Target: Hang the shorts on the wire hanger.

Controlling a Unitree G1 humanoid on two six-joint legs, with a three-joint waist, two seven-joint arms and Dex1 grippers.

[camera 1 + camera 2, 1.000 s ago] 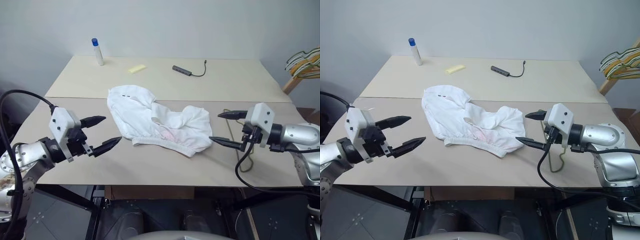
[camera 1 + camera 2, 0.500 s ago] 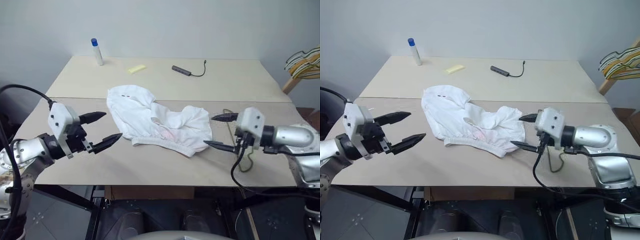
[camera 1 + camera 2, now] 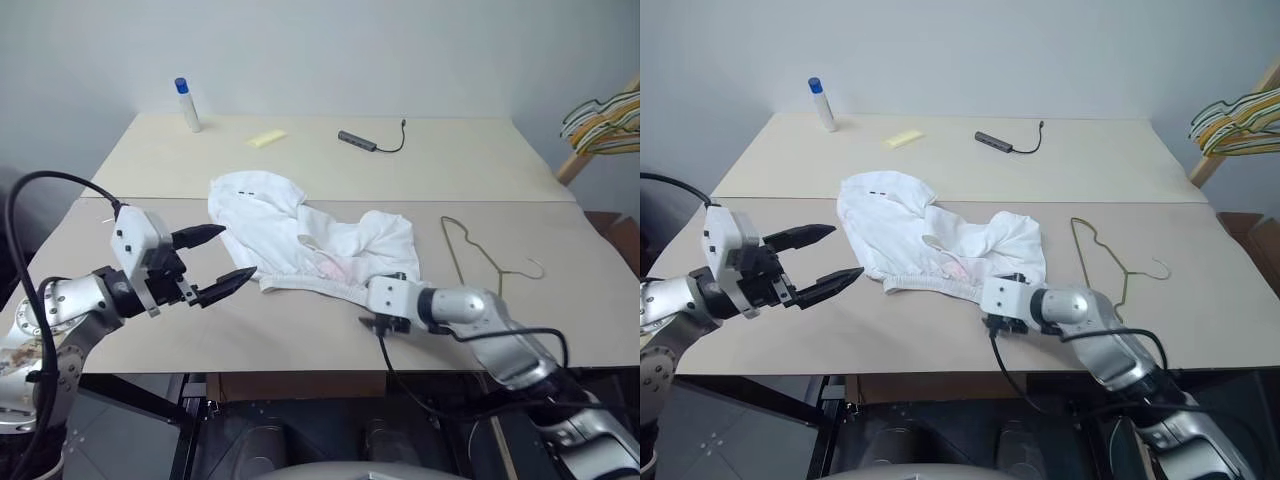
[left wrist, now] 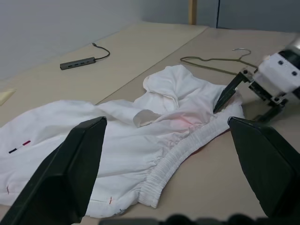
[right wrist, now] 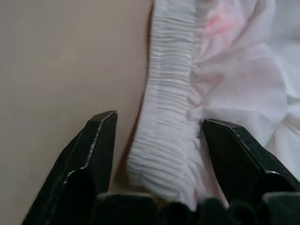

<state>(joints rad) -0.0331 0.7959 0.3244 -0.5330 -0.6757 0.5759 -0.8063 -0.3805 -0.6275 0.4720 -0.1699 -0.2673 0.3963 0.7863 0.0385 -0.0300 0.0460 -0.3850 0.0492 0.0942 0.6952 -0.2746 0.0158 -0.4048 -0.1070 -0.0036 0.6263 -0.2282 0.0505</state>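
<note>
Your right tool has swung down and in from beside the white soft fabric shorts and now sits low at the near right end of their gathered elastic waistband. Its two black fingers straddle that band, one on each side, narrower than a moment ago but not yet pinched on the cloth, so count this as a grasp in progress, not a hold.

Your left tool has barely shifted: it hovers just off the left edge of the shorts with its fingers spread wide and nothing between them.

The shorts lie crumpled in the middle of the pale beige counter. With the right arm out of the way, you can now see the thin olive-grey wire hanger lying flat on the counter just to their right, untouched.

Judging from this, the pick-up of the waistband is the step in hand; threading the hanger comes later.
</note>
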